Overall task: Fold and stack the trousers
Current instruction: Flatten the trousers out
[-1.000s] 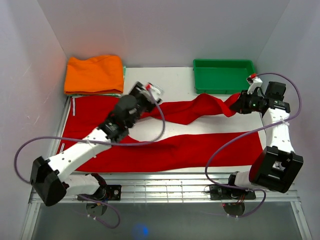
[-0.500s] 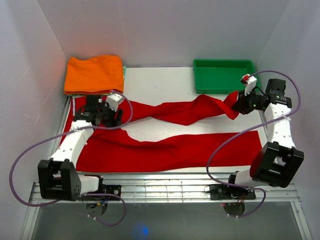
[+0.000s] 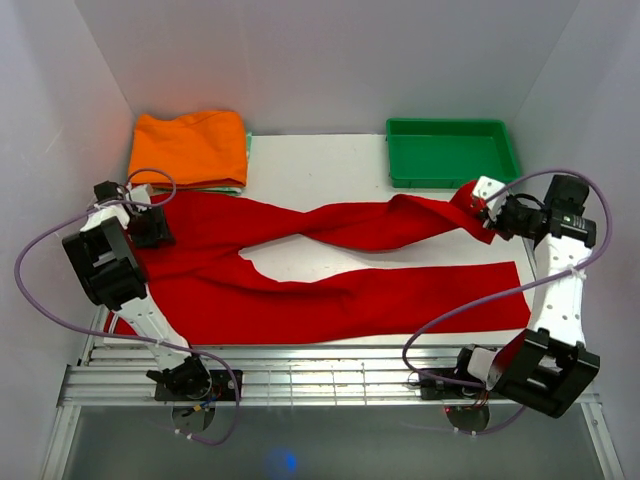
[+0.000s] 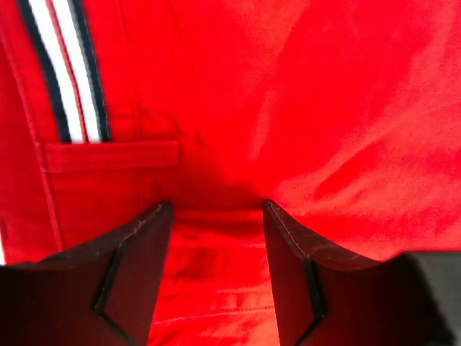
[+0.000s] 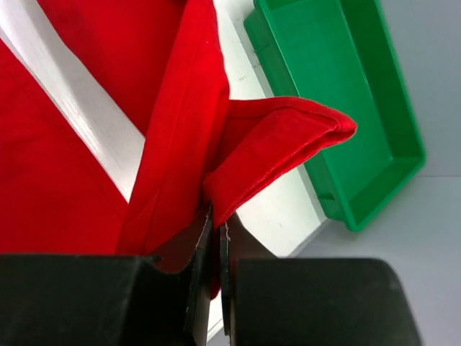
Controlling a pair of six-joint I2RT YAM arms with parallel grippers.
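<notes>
Red trousers [image 3: 330,295] lie spread across the white table, waist at the left, one leg along the front, the other leg [image 3: 370,222] twisted toward the back right. My right gripper [image 3: 492,212] is shut on that leg's cuff [image 5: 274,155], lifting it beside the green tray. My left gripper [image 3: 150,228] is open over the waist; in the left wrist view its fingers [image 4: 137,267] straddle red cloth [image 4: 288,108] near a pocket and a striped band [image 4: 68,68].
A folded orange garment [image 3: 188,148] lies at the back left corner. A green tray [image 3: 450,152] stands at the back right, also in the right wrist view [image 5: 346,86]. White walls enclose the table on three sides.
The left arm has swung from the table's middle to the far left, over the waist. The right gripper has pulled the cuff further right, stretching the upper leg.
</notes>
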